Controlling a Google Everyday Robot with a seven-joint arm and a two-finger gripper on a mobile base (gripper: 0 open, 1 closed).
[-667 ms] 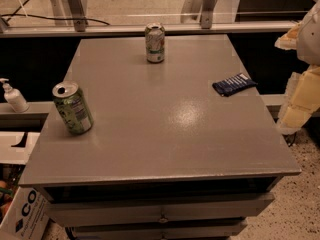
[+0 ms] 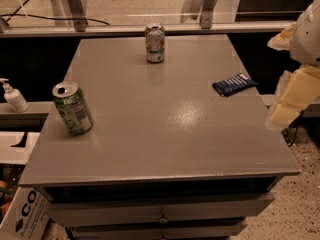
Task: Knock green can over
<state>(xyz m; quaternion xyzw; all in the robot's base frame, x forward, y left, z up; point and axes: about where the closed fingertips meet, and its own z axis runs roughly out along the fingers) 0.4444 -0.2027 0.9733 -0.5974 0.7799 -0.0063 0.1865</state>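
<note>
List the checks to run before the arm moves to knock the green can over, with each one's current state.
1. Target picked out: the green can stands on the left side of the table, apart from the white can at the far edge: ok.
2. Green can upright, not yet knocked: ok.
3. Gripper within reach of the can: the gripper hangs beyond the table's right edge, on the opposite side: not ok.
4. Straight sweep clear: the blue packet lies near that line: cannot tell.
5. Room to fall: the can is close to the left edge and might roll off: not ok.
</note>
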